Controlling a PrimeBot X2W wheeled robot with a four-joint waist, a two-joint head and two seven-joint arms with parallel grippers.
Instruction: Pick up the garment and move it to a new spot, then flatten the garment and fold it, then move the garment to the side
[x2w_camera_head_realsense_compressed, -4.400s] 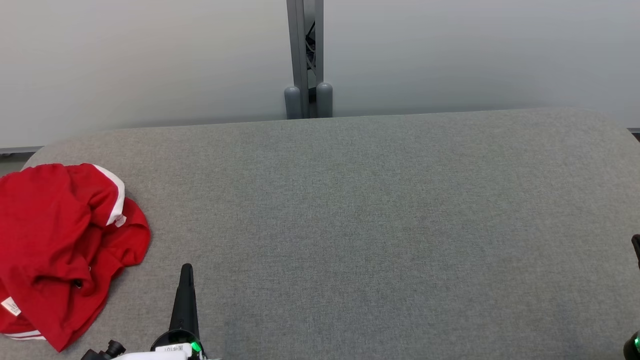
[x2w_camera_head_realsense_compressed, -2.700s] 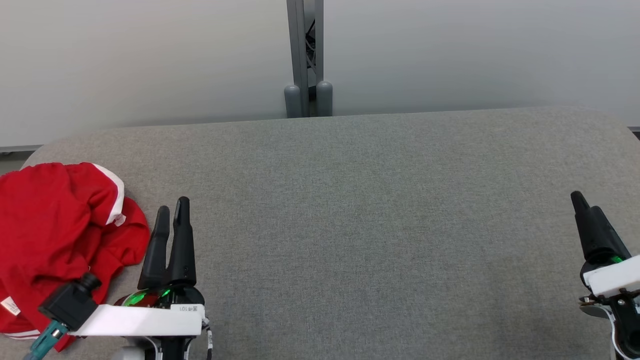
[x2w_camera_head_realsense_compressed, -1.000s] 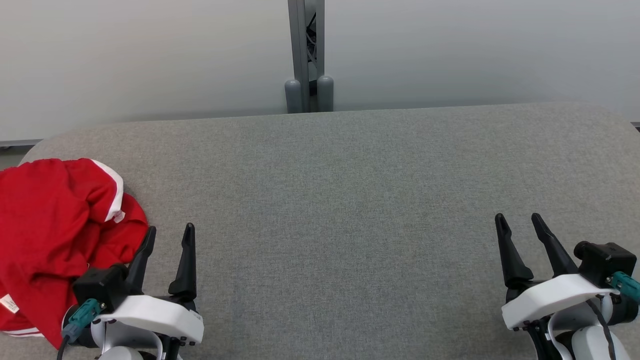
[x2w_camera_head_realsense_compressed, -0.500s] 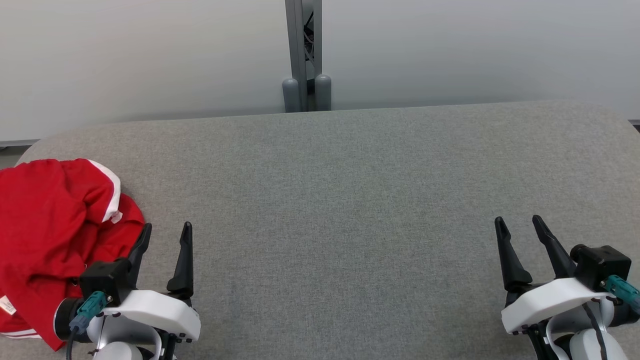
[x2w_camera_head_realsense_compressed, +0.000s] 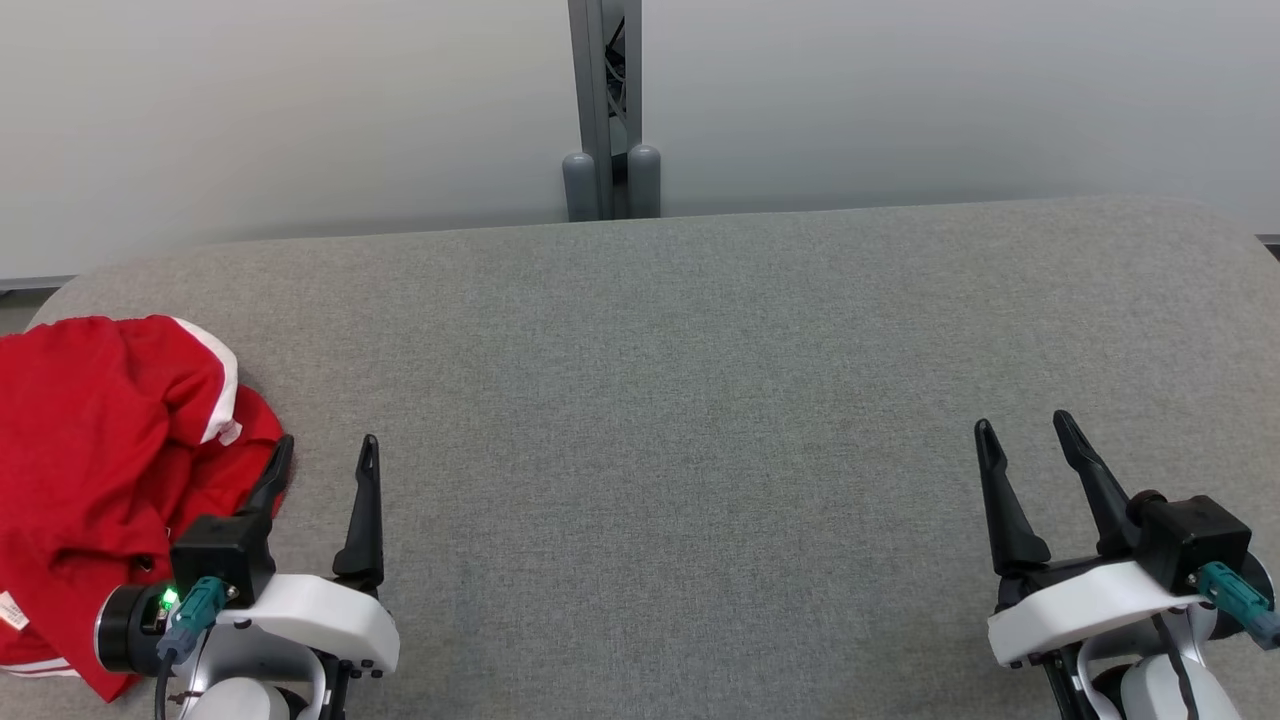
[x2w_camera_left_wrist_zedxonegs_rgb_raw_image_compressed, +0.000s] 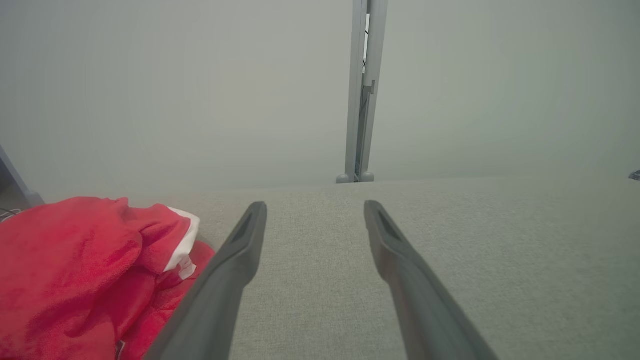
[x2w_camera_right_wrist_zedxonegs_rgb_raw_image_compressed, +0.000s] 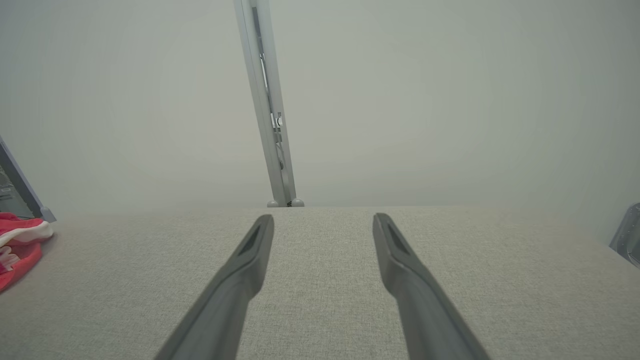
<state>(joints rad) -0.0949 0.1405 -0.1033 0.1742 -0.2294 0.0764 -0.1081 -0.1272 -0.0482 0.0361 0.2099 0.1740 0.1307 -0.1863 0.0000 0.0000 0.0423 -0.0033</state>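
Red garment (x2w_camera_head_realsense_compressed: 100, 470) with white trim lies crumpled at the left end of the grey fabric table (x2w_camera_head_realsense_compressed: 680, 380), partly cut off by the left frame edge — not flattened, not folded. Left gripper (x2w_camera_head_realsense_compressed: 326, 448) sits at near left, fingers spread apart with nothing between them; its left finger (x2w_camera_head_realsense_compressed: 270, 480) is just beside the garment's right edge (touching or not, cannot tell). Right gripper (x2w_camera_head_realsense_compressed: 1022, 428) is at near right, well apart from the garment, fingers also spread and empty — both grippers point toward the far side. A grey metal post (x2w_camera_head_realsense_compressed: 603, 100) stands behind the table's far edge against a pale wall (x2w_camera_head_realsense_compressed: 250, 110).
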